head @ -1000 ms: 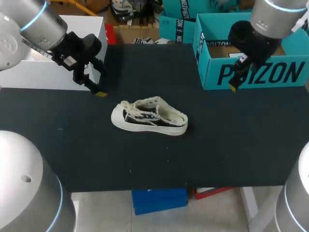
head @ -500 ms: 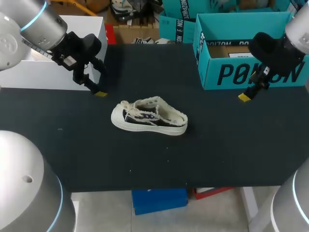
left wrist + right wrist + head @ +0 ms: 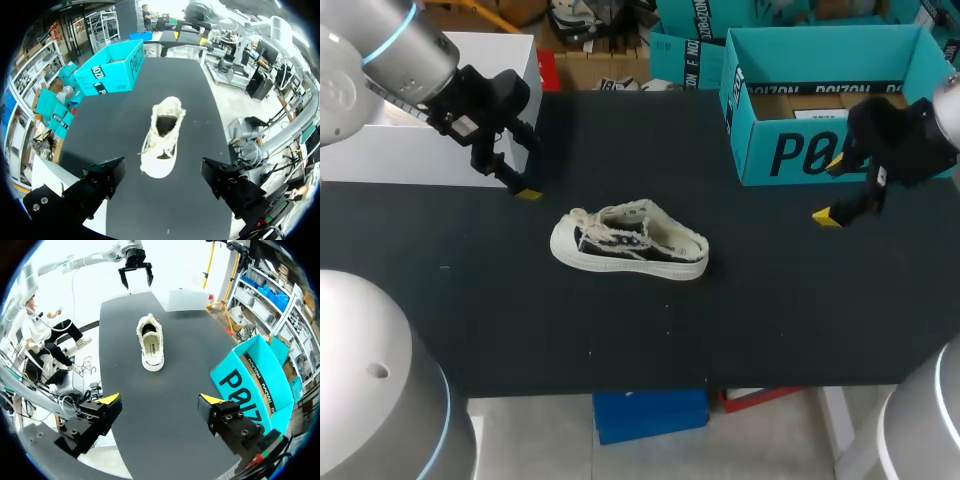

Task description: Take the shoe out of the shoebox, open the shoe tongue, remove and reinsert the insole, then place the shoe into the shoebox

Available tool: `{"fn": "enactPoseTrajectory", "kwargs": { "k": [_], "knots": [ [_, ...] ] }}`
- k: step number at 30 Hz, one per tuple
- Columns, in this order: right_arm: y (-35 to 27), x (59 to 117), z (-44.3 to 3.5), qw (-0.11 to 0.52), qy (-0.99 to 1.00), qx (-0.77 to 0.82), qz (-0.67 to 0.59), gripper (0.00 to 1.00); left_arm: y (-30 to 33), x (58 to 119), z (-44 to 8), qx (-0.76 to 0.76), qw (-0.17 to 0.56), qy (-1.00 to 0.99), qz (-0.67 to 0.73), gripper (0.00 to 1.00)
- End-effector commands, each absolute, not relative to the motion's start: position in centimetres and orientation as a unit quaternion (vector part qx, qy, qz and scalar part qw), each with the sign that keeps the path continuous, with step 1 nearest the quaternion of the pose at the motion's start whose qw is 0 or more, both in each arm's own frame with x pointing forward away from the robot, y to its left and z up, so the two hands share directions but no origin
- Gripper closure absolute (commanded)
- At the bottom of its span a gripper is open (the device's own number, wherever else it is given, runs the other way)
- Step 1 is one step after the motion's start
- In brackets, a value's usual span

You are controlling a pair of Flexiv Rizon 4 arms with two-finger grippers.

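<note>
A cream low-top shoe (image 3: 630, 243) with dark side panels and frayed edges lies on the black table (image 3: 740, 320), toe toward my left arm. The teal shoebox (image 3: 830, 150) stands open at the back right with no shoe in it. My left gripper (image 3: 525, 170) hangs open behind and left of the shoe; its wrist view has the shoe (image 3: 162, 135) straight ahead of the open gripper (image 3: 162, 172). My right gripper (image 3: 832, 190) is open just in front of the box, well right of the shoe. The right wrist view shows the gripper (image 3: 160, 400) open, the shoe (image 3: 150, 342) ahead and the box (image 3: 255, 375) beside it.
A white box (image 3: 430, 110) stands at the table's back left, behind my left gripper. Other teal boxes (image 3: 685, 55) sit beyond the back edge. In the right wrist view my left gripper (image 3: 135, 270) shows past the shoe.
My right arm has turned its gripper and lowered it a little, still well above the table in front of the shoebox. The left arm and the shoe have not moved.
</note>
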State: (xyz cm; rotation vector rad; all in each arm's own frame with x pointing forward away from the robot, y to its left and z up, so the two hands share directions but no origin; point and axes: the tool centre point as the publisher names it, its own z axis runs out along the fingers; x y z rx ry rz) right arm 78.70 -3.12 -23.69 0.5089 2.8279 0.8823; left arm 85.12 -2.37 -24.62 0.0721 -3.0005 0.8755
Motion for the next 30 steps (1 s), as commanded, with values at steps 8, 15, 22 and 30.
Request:
{"fn": "enactPoseTrajectory", "kwargs": {
  "k": [8, 15, 22, 30],
  "knots": [
    [0.5, 81.8, -28.6, 0.054, 0.905, 0.068, 0.417, 0.0, -2.4, 85.2, -24.8, 0.022, 0.006, -0.96, 0.281, 0.0],
    [3.9, 81.5, -30.6, 0.04, 0.896, 0.078, 0.435, 0.0, -2.4, 85.2, -24.8, 0.022, 0.006, -0.96, 0.281, 0.0],
    [6.3, 79.7, -32.1, 0.053, 0.888, 0.108, 0.444, 0.0, -2.4, 85.2, -24.8, 0.022, 0.006, -0.96, 0.281, 0.0],
    [8.6, 79.3, -35.0, 0.075, 0.9, 0.107, 0.416, 0.0, -2.4, 85.2, -24.8, 0.022, 0.006, -0.96, 0.281, 0.0]
  ]
}}
